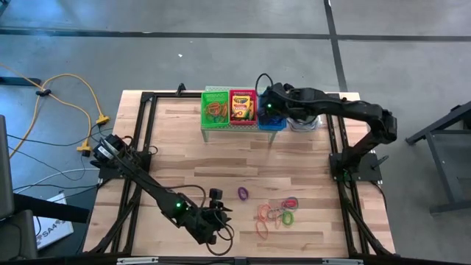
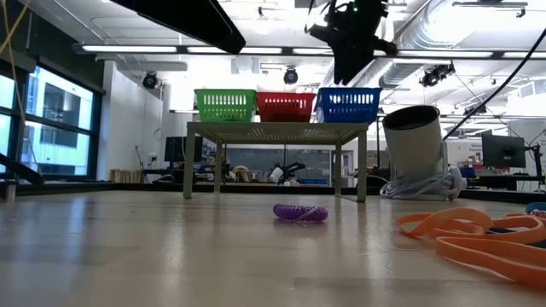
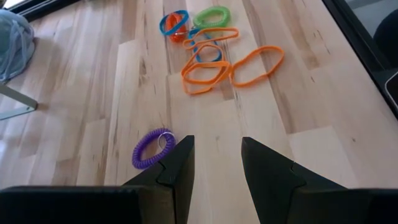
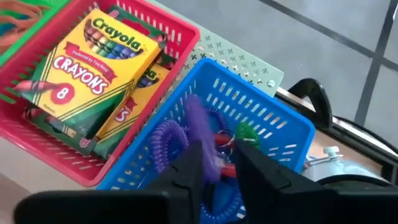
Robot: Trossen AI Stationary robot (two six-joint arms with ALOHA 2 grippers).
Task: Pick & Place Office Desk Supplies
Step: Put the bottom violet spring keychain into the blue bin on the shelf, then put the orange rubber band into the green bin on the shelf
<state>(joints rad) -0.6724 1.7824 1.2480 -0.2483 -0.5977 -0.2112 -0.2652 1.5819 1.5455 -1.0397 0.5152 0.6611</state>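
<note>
My right gripper [image 4: 220,163] hovers over the blue basket [image 4: 273,124], pointing down, its fingers a little apart. A blurred purple coil band [image 4: 198,121] shows in the gap, and more coil bands lie in the basket. The red basket [image 1: 241,109] holds crayon boxes [image 4: 93,68]. Orange rubber bands lie in the green basket [image 1: 215,110]. My left gripper [image 3: 217,162] is open over the near part of the table with nothing between its fingers. A purple coil band [image 3: 152,148] lies flat just beside it. Loose rubber bands [image 1: 280,213] lie flat farther right. My right gripper has the purple coil band [image 4: 208,158] in the narrow gap between its fingertips, above the blue basket. The band is blurred, and I cannot tell whether the fingers touch it.
The three baskets stand side by side on a small perforated stand [image 2: 277,132] at the table's far edge. A tilted white cylinder with a coiled cord stands right of it, under my right arm. Black frame rails [image 1: 143,147] run along the table's sides.
</note>
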